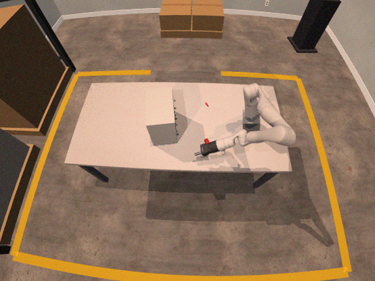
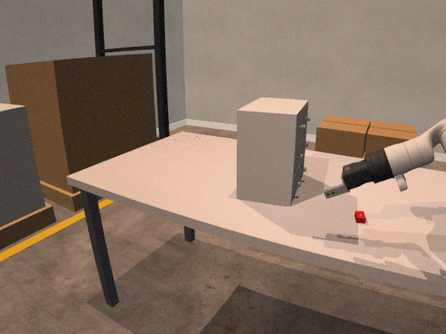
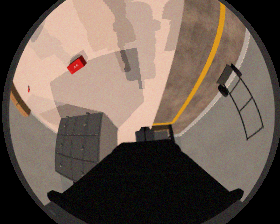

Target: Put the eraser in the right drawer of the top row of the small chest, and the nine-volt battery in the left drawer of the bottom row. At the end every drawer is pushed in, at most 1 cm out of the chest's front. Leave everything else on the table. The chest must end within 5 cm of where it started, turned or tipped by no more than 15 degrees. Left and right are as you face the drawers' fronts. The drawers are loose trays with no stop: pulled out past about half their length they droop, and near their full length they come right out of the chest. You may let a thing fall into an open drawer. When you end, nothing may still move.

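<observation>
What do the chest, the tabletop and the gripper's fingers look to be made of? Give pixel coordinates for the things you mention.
The chest (image 1: 160,107) (image 2: 266,158) (image 3: 107,137): matt grey, perhaps painted wood or plastic; its sides are even, without grain or shine.
Tabletop (image 1: 115,126) (image 2: 193,170) (image 3: 40,60): pale and matt, possibly laminate; shadows fall on it but no reflections.
Fingers (image 2: 333,191): smooth grey, probably metal, with dark holes like screw holes.

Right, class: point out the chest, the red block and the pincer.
Chest (image 1: 160,107) (image 2: 266,158) (image 3: 79,142): top view, top board; exterior, side panel; wrist, drawer fronts.
Red block (image 2: 360,216) (image 3: 76,65) (image 1: 206,141): all views, body.
Pincer (image 1: 195,154) (image 2: 326,195): top, exterior; fingertips.
</observation>
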Available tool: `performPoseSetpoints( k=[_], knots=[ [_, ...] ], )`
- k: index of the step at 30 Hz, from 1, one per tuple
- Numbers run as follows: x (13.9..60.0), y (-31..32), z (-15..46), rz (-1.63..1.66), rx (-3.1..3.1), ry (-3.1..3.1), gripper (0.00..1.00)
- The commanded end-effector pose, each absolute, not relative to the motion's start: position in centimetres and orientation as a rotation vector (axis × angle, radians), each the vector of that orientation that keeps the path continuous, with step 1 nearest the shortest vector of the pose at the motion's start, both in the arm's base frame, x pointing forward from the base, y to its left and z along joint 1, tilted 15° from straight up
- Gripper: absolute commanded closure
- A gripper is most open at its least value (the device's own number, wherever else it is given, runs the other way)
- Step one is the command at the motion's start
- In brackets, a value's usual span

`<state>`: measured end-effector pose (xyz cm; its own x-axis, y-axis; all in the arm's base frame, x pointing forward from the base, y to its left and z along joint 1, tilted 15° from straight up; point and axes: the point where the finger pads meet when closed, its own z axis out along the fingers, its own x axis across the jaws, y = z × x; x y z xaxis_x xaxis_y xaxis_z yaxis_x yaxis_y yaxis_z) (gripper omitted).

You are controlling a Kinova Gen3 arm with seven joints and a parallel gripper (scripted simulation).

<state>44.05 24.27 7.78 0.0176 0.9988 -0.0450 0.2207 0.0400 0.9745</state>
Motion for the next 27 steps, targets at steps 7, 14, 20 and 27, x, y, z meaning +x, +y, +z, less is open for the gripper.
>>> performPoseSetpoints(
  k=[7, 14, 20, 27],
  knots=[
    [44.77, 24.25, 6.59, 1.089, 1.258, 1.323, 1.0],
    [44.95, 24.22, 6.43, 1.104, 1.24, 1.307, 1.0],
    [44.98, 24.21, 6.4, 1.107, 1.236, 1.304, 1.0],
    [44.98, 24.21, 6.4, 1.107, 1.236, 1.304, 0.33]
  ],
)
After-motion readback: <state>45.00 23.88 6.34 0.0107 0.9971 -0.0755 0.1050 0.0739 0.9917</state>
